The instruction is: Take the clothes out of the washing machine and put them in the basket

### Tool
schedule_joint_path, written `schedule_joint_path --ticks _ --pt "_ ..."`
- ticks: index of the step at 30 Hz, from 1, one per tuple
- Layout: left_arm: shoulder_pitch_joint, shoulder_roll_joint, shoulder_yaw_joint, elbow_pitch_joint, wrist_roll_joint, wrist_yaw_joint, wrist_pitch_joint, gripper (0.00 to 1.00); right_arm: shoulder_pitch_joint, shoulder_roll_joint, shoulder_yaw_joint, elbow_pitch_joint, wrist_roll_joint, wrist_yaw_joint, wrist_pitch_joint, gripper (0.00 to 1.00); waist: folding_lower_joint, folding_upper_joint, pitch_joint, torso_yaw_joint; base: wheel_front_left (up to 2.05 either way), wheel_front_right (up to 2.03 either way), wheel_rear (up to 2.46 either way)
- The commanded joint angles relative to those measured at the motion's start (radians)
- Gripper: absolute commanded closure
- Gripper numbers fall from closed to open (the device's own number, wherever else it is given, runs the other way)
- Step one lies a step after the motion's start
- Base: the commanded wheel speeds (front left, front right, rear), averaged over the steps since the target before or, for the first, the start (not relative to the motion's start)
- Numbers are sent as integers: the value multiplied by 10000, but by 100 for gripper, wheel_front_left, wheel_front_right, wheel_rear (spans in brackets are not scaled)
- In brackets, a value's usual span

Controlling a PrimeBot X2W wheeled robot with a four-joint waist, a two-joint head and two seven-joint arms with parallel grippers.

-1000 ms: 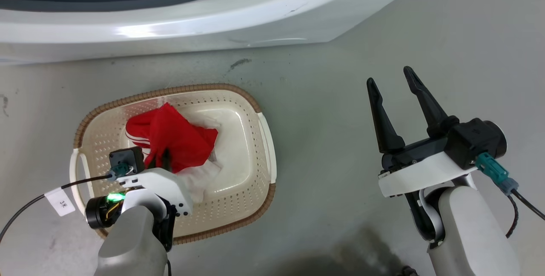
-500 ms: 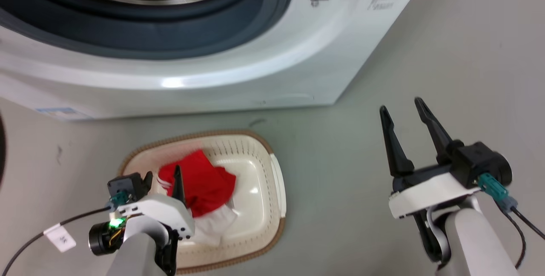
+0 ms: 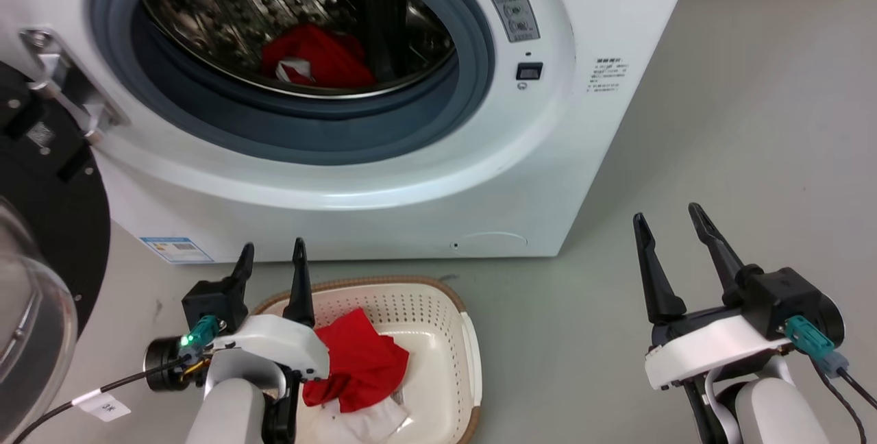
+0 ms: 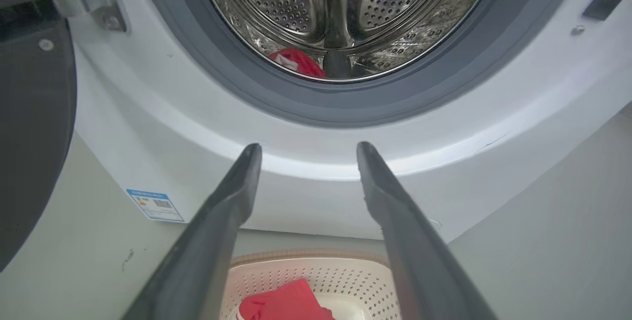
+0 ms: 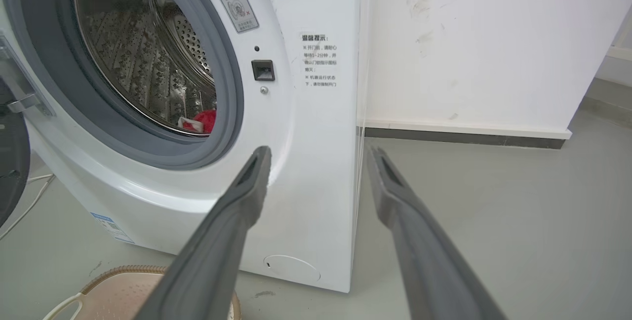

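Note:
The white washing machine (image 3: 548, 156) stands with its door swung open, and a red garment (image 3: 316, 58) lies in the steel drum; it also shows small in the left wrist view (image 4: 296, 60) and the right wrist view (image 5: 205, 120). On the floor in front sits the cream basket (image 3: 438, 307) holding another red garment with white trim (image 3: 360, 362). My left gripper (image 3: 271, 252) hangs open above the basket's left rim, nothing between its fingers, pointing at the machine (image 4: 444, 152). My right gripper (image 3: 664, 218) is open and empty over bare floor to the right.
The black-framed glass door (image 3: 41, 259) hangs open at the left, close to my left arm. Grey floor (image 3: 754, 122) stretches right of the machine. A white wall with a dark skirting strip (image 5: 469, 137) stands behind. The basket rim (image 5: 118, 273) lies low in the right wrist view.
The head camera has tilted up, bringing the drum and door into view. My left gripper has let go of the red garment and lifted out of the basket, now open.

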Motion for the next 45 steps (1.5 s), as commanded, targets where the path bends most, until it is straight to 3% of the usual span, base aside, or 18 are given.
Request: schedule_joint_path --ticks 1,8,16,30,40,45 --pt "136 -6 -63 -221 119 78 -22 0 168 10 -18 -88 9 -7 24 0 2 0 -190 82 0 0 0" --pt "227 -6 -317 -1670 761 352 -24 0 420 10 -44 -533 26 -7 215 0 2 0 -451 27 0 0 0" --pt "-776 217 -261 -1802 1282 149 -22 0 397 10 77 -930 98 -7 325 0 2 0 -202 -169 0 0 0" --pt "-4134 1249 -178 1009 1618 -140 3 0 -263 10 482 -911 501 -7 41 0 2 0 1328 -968 0 0 0" --pt "-6777 2139 -384 2999 1939 -175 656 0 -1033 11 917 -603 988 -5 -365 0 2 0 2775 -1729 0 0 0" --pt "-8471 3037 -430 4068 2072 -385 1431 0 -1611 11 1336 -371 1471 -7 -539 0 2 0 3702 -2321 0 0 0"
